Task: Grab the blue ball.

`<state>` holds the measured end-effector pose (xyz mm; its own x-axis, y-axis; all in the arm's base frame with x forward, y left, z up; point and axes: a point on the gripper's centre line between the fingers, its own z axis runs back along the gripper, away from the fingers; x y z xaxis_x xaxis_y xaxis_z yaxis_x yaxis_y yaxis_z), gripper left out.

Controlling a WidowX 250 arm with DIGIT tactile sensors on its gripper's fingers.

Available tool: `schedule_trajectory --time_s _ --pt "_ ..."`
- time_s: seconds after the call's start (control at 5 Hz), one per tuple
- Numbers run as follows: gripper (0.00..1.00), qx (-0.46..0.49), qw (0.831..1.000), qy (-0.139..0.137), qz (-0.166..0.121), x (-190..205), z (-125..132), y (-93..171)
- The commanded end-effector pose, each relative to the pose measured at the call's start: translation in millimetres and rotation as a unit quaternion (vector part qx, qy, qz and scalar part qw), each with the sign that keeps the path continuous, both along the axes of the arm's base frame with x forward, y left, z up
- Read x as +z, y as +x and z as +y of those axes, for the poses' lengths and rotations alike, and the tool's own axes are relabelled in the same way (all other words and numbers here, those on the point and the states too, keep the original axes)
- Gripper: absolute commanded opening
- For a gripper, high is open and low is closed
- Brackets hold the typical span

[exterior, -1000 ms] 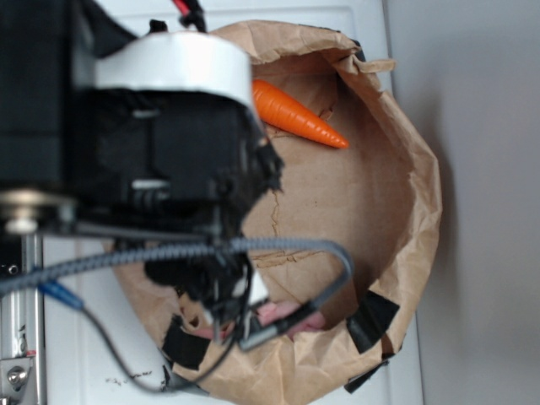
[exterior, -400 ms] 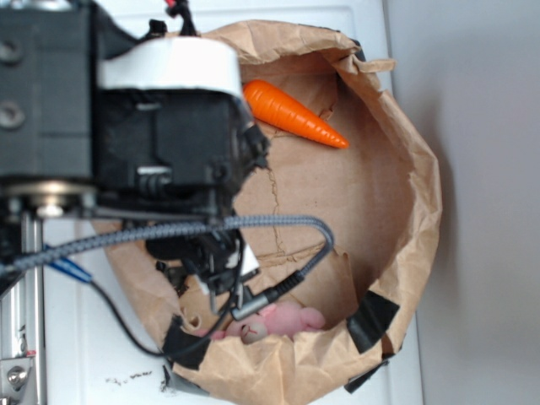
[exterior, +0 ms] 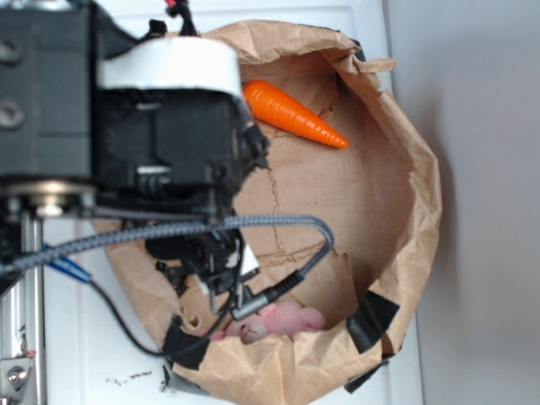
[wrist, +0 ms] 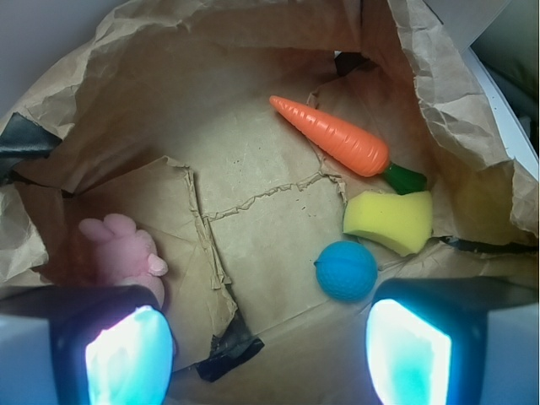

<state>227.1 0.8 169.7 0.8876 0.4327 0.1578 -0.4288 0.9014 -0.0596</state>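
Brown paper bag walls ring open floor where the blue ball sits beside sponge and carrot, below wide-open, empty jaws.

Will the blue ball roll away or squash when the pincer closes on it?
The blue ball is round and lies loose on creased paper, so a nudge would probably roll it. Its knitted-looking surface suggests it is soft and grippy. The yellow sponge beside it may block rolling that way.

I see a crumpled brown paper bag holding an orange plastic carrot with a green stem, touching a yellow foam sponge; a pink plush toy lies well apart.
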Motion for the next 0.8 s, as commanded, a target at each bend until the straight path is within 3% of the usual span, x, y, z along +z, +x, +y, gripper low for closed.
schedule_trajectory --time_s 0.0,0.6 --pt "1.0 0.012 1.0 0.002 0.007 -27 28 9" --pt "1.0 -0.002 1.0 0.028 0.008 -68 58 2"
